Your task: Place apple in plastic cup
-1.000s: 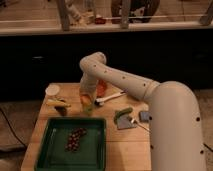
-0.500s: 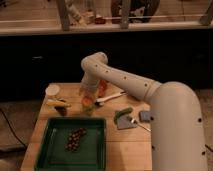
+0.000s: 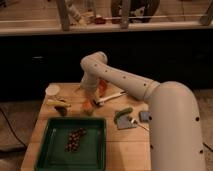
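Observation:
The apple [image 3: 88,106], a small orange-red lump with a greenish underside, lies on the wooden table [image 3: 125,142] just behind the green tray. My gripper [image 3: 90,97] hangs at the end of the white arm, directly over the apple and close to or touching it. A white plastic cup [image 3: 52,90] stands at the table's back left, well to the left of the gripper. An orange object [image 3: 103,86] shows right beside the wrist; I cannot tell what it is.
A green tray [image 3: 50,150] at the front left holds a dark grape cluster [image 3: 75,140]. A yellow banana-like item [image 3: 58,103] lies left of the apple and a white spoon [image 3: 109,97] to its right. A green item [image 3: 123,113] and grey pieces [image 3: 127,123] lie at mid right.
The arm has hardly moved. The gripper end is at about the same height.

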